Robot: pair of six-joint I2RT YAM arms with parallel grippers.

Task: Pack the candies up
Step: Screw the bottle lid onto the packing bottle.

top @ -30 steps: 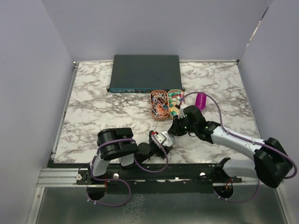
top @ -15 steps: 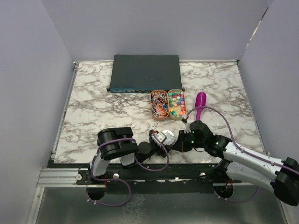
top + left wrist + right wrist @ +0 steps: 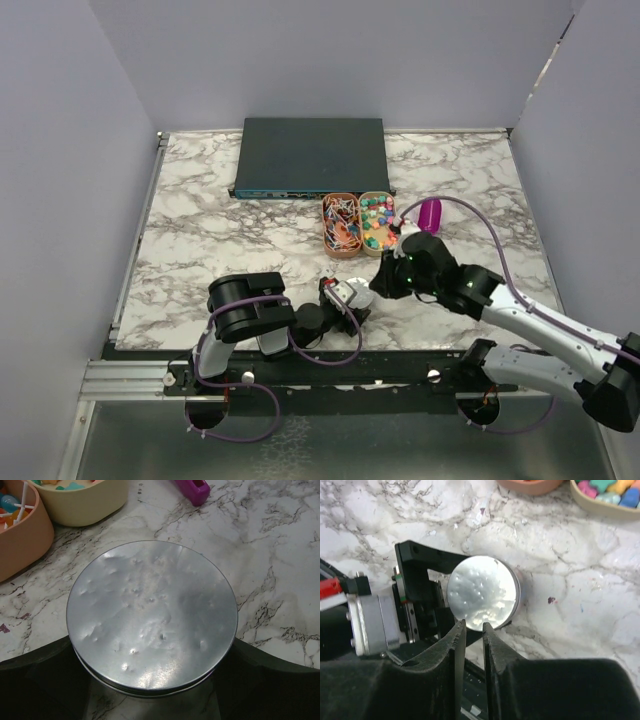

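Note:
The candies are small pastel sweets heaped in a cream oval tray; they also show at the top right of the right wrist view. My left gripper lies low by the table's near edge, shut on a round silver tin with its lid on. The tin fills the left wrist view, with my dark fingers at both sides. My right gripper hovers just right of and above the tin, its jaws nearly together and empty. The purple scoop lies right of the trays.
An orange oval tray of small mixed items sits against the cream tray. A flat black box lies at the back. Grey walls stand on three sides. The scoop's end shows in the left wrist view.
My right gripper rose and otherwise moved only a little, staying near the tin. The left arm and tin have not moved.

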